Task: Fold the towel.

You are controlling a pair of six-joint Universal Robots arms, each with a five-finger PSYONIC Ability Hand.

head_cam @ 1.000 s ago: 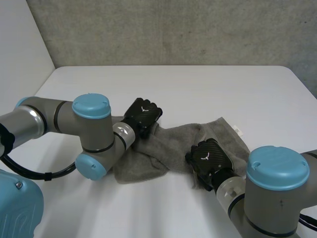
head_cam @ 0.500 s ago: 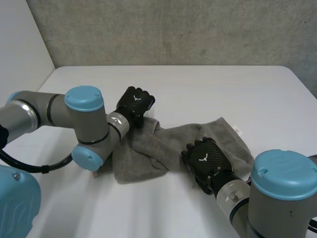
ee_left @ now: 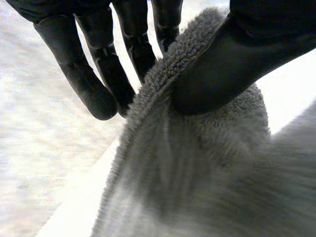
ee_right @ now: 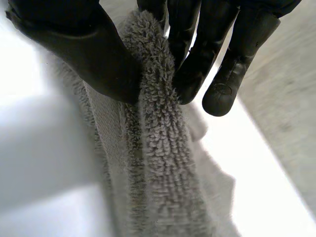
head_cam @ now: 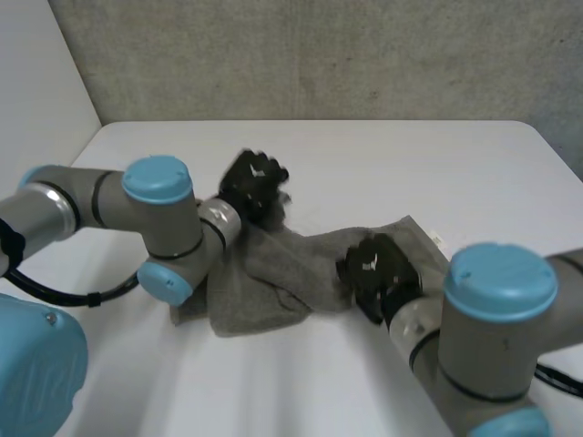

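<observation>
A grey towel (head_cam: 273, 273) lies crumpled across the middle of the white table (head_cam: 410, 164). My left hand (head_cam: 253, 187) is at the towel's far left edge, lifted a little off the table. In the left wrist view its thumb (ee_left: 222, 69) and fingers (ee_left: 123, 64) pinch a fold of the towel (ee_left: 197, 163). My right hand (head_cam: 378, 273) sits on the towel's near right part. In the right wrist view its thumb (ee_right: 84, 49) and fingers (ee_right: 197, 54) pinch a ridge of the towel (ee_right: 158, 148).
The grey wall (head_cam: 319, 55) stands behind the table's far edge. A small white tag (head_cam: 437, 239) sticks out at the towel's right corner. Bare table lies to the far right and along the front.
My left hand moved away from me and up with the towel's edge. Both hands closed on the cloth. The right hand rose slightly.
</observation>
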